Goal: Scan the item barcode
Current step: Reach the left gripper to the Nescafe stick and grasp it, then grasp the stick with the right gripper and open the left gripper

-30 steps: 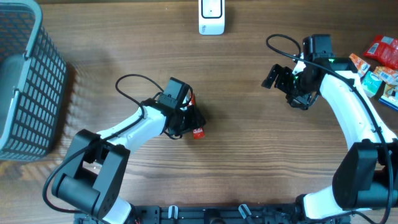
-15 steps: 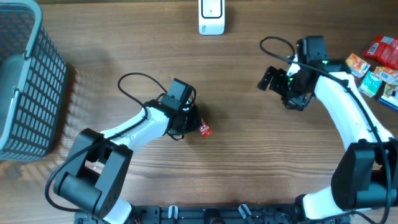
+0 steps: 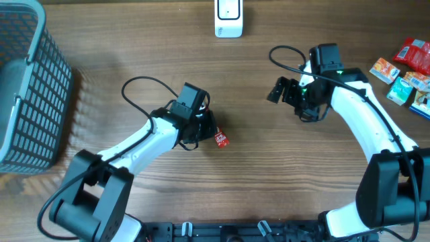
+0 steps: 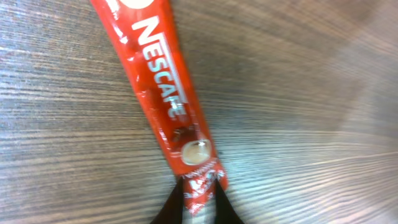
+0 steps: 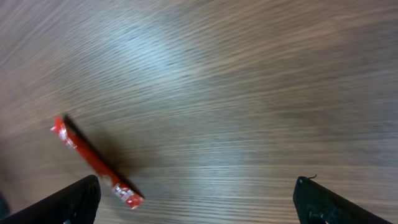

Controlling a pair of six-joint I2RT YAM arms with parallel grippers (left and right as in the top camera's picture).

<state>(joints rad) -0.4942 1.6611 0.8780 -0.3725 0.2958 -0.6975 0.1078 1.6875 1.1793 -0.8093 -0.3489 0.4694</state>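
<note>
Left wrist view: left claw (image 4: 199,198) nearly shut, not gripping, just above the lower end of the red Nescafe stick sachet (image 4: 166,93), which runs diagonally to the top left of frame with the wooden surface (image 4: 311,93) behind it. Overhead puts the sachet near frame centre, just right of the left claw. Right claw (image 3: 283,91) spread wide, holding nothing, centre right of frame, well apart from the sachet. White scanner (image 3: 228,17) at top centre edge, grey basket (image 3: 27,87) far left, snack packets (image 3: 411,70) far right
</note>
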